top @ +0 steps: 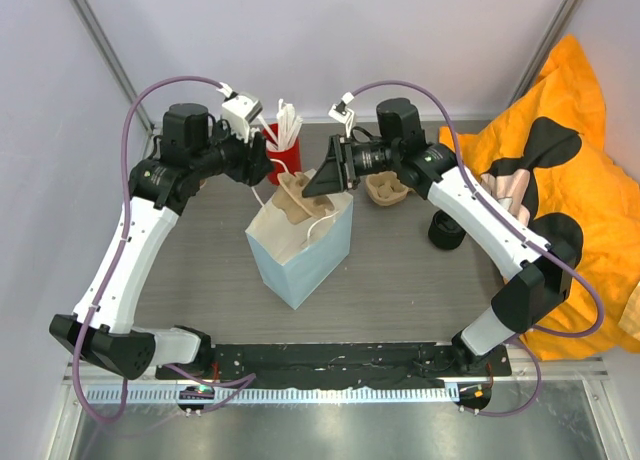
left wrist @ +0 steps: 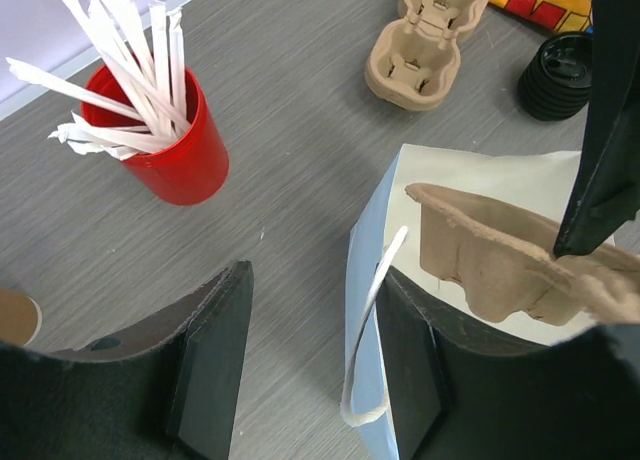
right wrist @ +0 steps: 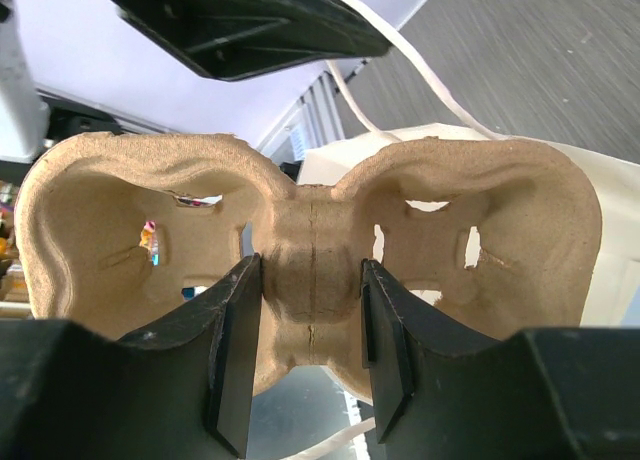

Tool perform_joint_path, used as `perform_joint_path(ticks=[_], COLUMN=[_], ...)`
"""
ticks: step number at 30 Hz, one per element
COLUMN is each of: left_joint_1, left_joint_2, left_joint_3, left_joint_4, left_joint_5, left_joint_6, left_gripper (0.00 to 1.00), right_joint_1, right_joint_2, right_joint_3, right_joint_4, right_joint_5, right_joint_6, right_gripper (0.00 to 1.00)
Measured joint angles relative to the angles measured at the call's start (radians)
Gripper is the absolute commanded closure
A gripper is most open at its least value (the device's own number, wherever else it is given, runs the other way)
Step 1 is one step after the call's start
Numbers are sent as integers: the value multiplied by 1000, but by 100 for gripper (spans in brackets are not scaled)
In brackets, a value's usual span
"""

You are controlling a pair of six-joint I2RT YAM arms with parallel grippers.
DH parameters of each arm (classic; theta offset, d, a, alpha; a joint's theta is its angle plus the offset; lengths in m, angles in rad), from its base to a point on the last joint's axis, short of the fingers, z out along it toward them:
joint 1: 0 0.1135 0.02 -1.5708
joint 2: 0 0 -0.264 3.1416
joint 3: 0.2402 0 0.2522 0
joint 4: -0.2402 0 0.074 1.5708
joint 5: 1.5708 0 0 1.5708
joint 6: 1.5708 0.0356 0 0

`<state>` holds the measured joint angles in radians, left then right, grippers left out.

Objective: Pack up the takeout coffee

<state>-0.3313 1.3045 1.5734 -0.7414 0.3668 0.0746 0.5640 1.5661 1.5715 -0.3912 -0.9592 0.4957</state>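
Cardboard fills my right wrist view. My right gripper (right wrist: 310, 270) is clamped on the narrow waist of a moulded cup carrier (right wrist: 480, 210), one finger on each side of its middle ridge. The two cup wells spread toward 9 and 3 o'clock. Seen from above, that carrier sits tilted at the open mouth of a light-blue paper bag (top: 300, 265), partly inside it. The bag stands upright near the middle of the grey table (top: 420, 280).

My left gripper (left wrist: 315, 275) stands open at the bag's 10 o'clock corner. The bag's blue side wall and its white handle (left wrist: 375, 310) lie between my fingers, close against the right-hand one; I cannot tell whether they touch it. The other finger is well apart from them, with bare table in the gap, so nothing is pinched.

Of the paper cup (left wrist: 15, 315) I see only a tan sliver with a pale rim at the 9 o'clock edge of my left wrist view. It is on the table, outside the bag. From above I cannot make it out.

A red cup (left wrist: 175, 145) of white sticks (left wrist: 130, 50) stands at the bag's 12 o'clock. A second carrier (left wrist: 425, 45) lies at its 2 o'clock and a stack of black lids (left wrist: 555, 75) at its 3 o'clock. An orange cloth (top: 560, 160) is bunched on the table's right side, over its edge.
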Motion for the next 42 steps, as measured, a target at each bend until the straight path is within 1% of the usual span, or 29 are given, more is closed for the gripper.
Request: perform_joint_path(ticks=[13, 23, 26, 29, 34, 38, 42], left_joint_1=[1, 1, 1, 1, 1, 1, 1], left_joint_2=[0, 0, 0, 0, 0, -2, -3], left_joint_3=[-6, -6, -6, -2, 14, 21, 27], left_joint_4=[12, 11, 8, -3, -34, -50, -66], left_joint_5=[-34, -24, -13, -2, 21, 40, 55], left_joint_6=[-43, -80, -94, -99, -103, -116, -121], left_gripper=[46, 49, 53, 60, 62, 66, 67], right_joint_1=[28, 77, 98, 114, 144, 165, 186], right_joint_2=[0, 0, 1, 1, 12, 23, 29], right_joint_3=[1, 13, 19, 24, 30, 30, 35], right_joint_4=[-165, -239, -251, -264, -281, -291, -293], right_joint_5=[192, 366, 424, 480, 574, 632, 683], right_joint_6=[-137, -209, -227, -240, -265, -281, -293], right_gripper=[80, 80, 80, 80, 80, 80, 80])
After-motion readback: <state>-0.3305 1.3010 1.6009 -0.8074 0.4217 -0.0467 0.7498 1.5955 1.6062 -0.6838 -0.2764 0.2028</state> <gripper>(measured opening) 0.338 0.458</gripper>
